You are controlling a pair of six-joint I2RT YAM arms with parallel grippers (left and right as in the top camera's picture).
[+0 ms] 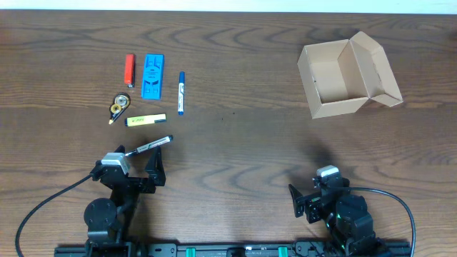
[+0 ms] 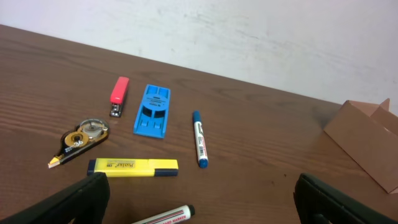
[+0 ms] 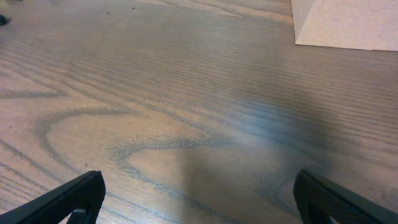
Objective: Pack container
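Overhead, the open tan container (image 1: 332,77) sits at two o'clock on the wooden table (image 1: 235,143), its lid standing open, well apart from the stationery at ten o'clock: red stapler (image 1: 129,70), blue plastic item (image 1: 153,76), blue marker (image 1: 181,93), tape dispenser (image 1: 118,107) and yellow highlighter (image 1: 146,120). A white marker (image 1: 152,145) lies just beside the left gripper (image 1: 134,170) at seven o'clock; the right gripper (image 1: 321,198) sits at five o'clock. From the left wrist, its fingers (image 2: 81,199) stand wide apart and hold nothing, with the container's edge at three o'clock. From the right wrist, the fingers (image 3: 68,202) are likewise spread and empty, with a container wall at one o'clock.
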